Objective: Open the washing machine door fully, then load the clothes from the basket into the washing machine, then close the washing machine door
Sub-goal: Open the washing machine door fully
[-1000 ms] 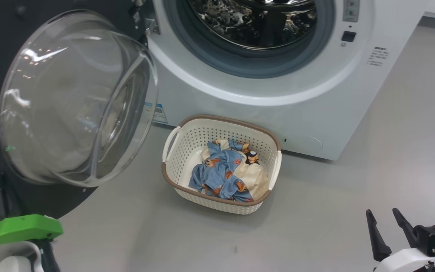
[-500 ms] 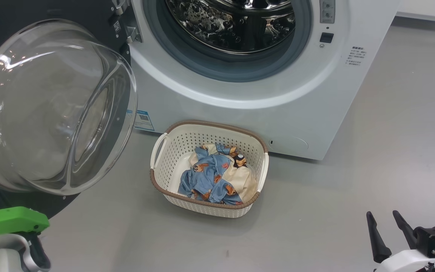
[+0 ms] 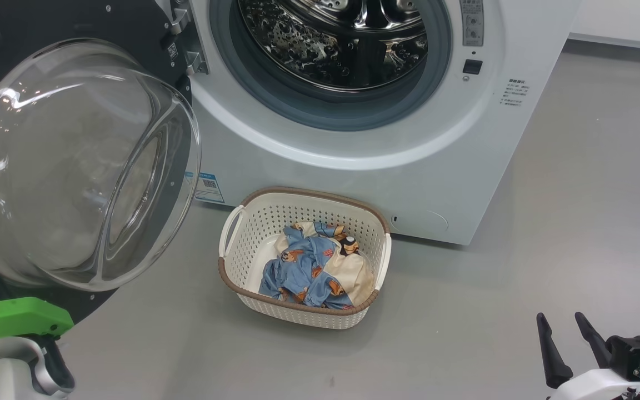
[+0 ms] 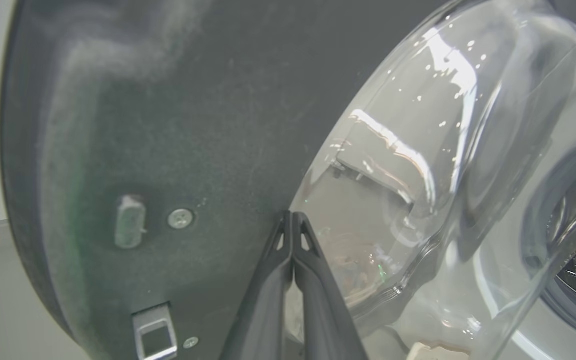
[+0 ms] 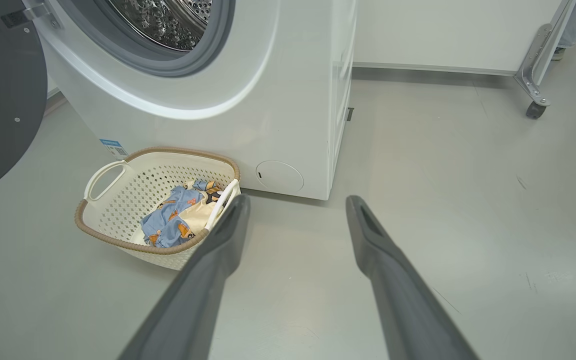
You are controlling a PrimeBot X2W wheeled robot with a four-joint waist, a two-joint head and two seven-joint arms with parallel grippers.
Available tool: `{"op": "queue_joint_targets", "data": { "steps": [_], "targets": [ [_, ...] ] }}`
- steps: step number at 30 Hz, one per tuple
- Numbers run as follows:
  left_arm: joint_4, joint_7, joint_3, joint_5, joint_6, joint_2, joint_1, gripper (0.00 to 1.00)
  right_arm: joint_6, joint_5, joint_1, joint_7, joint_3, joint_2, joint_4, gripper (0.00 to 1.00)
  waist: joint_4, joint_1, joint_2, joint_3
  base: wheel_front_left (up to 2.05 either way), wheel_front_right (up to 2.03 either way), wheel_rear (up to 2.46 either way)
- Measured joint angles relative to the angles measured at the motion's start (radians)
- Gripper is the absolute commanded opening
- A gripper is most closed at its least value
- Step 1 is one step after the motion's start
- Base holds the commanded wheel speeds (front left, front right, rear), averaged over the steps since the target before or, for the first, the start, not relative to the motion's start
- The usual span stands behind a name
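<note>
1. Cotton-soft fabric, light blue and cream with brown-orange bears: the clothes are lying crumpled in a small heap toward the right half of the basket, below its brown rim.
2. They are looking light, limp and not at all fragile. A lifted bundle will probably be drooping and trailing, so pinching a raised fold near the top middle of the heap, deep enough to gather several layers, is looking safer than taking a loose edge.
3. That basket is sitting on the grey floor, just in front of the washing machine and below its mouth. Being light plastic, it may be sliding or lifting if cloth snags.
4. Beyond it, the steel drum is standing exposed, and the washing machine door is hanging swung wide at the robot's left.
5. Nearest the door, the left gripper is keeping its fingers pressed together on nothing, tips pointing at the door's black inner face beside the glass bowl; whether they are touching it, I cannot tell.
6. Farthest out, the right gripper is hovering spread wide and empty, over the floor, well apart from the basket.
</note>
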Motion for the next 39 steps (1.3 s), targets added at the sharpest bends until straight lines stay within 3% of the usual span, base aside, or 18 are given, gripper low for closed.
{"op": "queue_joint_targets", "data": {
  "steps": [7,14,15,16,18,19,21,28,39],
  "targets": [
    [-0.019,0.000,0.006,-0.005,0.000,-0.004,-0.005,0.00,0.000,0.004,0.000,0.000,-0.001,0.003,0.002,1.00,-0.001,-0.0001,0.0000,-0.009,0.00,0.00,0.00],
    [-0.165,-0.001,-0.026,-0.028,-0.013,-0.007,-0.009,0.02,0.000,0.006,0.006,0.000,-0.001,0.010,0.007,1.00,-0.004,0.0000,0.0000,-0.028,0.00,0.00,0.00],
    [-0.196,-0.002,-0.033,-0.028,-0.016,-0.008,-0.009,0.26,0.000,0.006,0.005,0.000,0.004,0.011,0.008,1.00,-0.005,0.0000,0.0000,-0.030,0.00,0.00,0.00],
    [-0.226,-0.005,-0.039,-0.028,-0.020,-0.008,-0.009,0.42,0.000,0.006,0.005,0.000,0.011,0.013,0.008,1.00,-0.007,0.0000,0.0000,-0.033,0.00,0.00,0.00],
    [-0.284,-0.006,-0.056,-0.028,-0.034,-0.008,-0.009,0.62,0.000,0.006,0.005,0.000,0.017,0.017,0.008,1.00,-0.012,0.0000,0.0000,-0.039,0.00,0.00,0.00],
    [-0.307,-0.006,-0.071,-0.028,-0.044,-0.007,-0.009,0.84,0.000,0.006,0.005,0.000,0.020,0.019,0.009,1.00,-0.015,0.0000,0.0000,-0.043,0.00,0.00,0.00],
    [-0.351,-0.006,-0.107,-0.028,-0.067,-0.008,-0.006,1.00,0.000,0.006,0.005,0.000,0.025,0.020,0.009,1.00,-0.024,0.0000,0.0000,-0.050,0.00,0.00,0.00],
    [-0.462,-0.006,-0.241,-0.046,-0.129,-0.007,0.067,1.00,0.000,0.005,0.005,0.000,0.060,0.028,0.008,1.00,-0.076,0.0000,0.0000,-0.070,0.00,0.00,0.00],
    [-0.415,-0.006,-0.363,-0.029,-0.150,-0.003,0.251,1.00,0.000,-0.004,0.003,0.000,0.063,0.026,-0.039,1.00,-0.210,0.0000,0.0000,-0.089,0.00,0.00,0.00]
  ]
}}
